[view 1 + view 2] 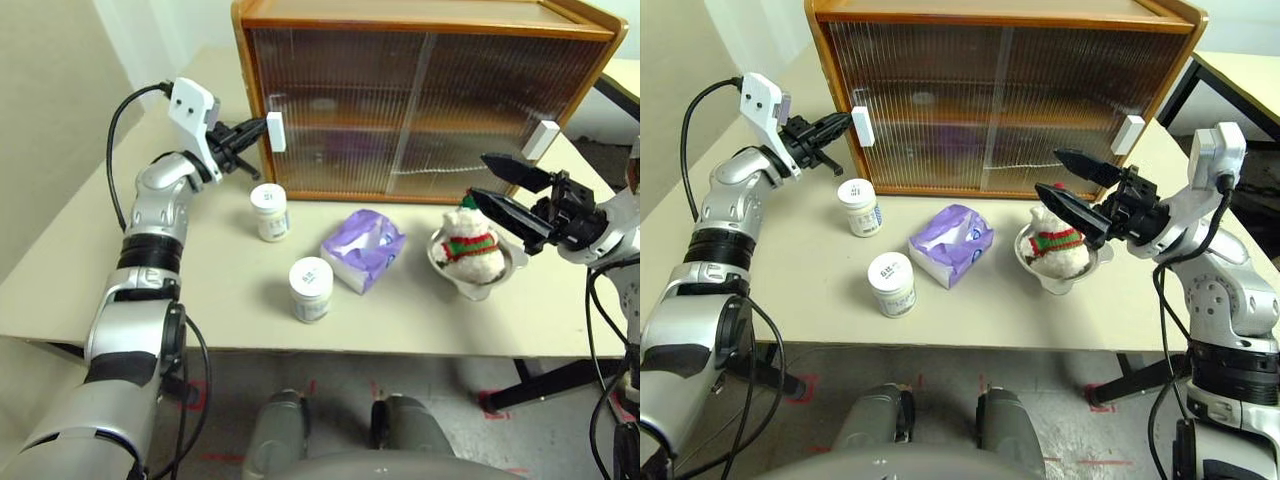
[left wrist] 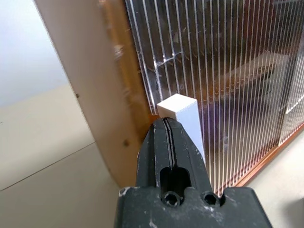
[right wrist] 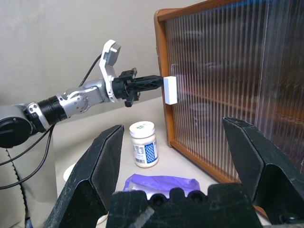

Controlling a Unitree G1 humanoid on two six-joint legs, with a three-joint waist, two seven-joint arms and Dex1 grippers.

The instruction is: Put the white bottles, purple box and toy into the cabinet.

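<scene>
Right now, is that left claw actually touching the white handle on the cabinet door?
Touching: in the left wrist view the shut left gripper presses its tips against the white handle.

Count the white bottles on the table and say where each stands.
2. One white bottle stands near the cabinet's left front corner; the other white bottle stands nearer the table's front edge, left of the purple box. None looks hidden.

Beige tabletop (image 1: 70, 290), matte and plain, with a pale wall (image 3: 57, 33) behind. Below the near edge, grey floor (image 1: 450, 440) marked with red tape corners (image 1: 490, 404). Off to the right, a black table foot (image 1: 550, 383) on that floor; farther back, a second pale table (image 1: 1240, 70) on a black frame.
</scene>
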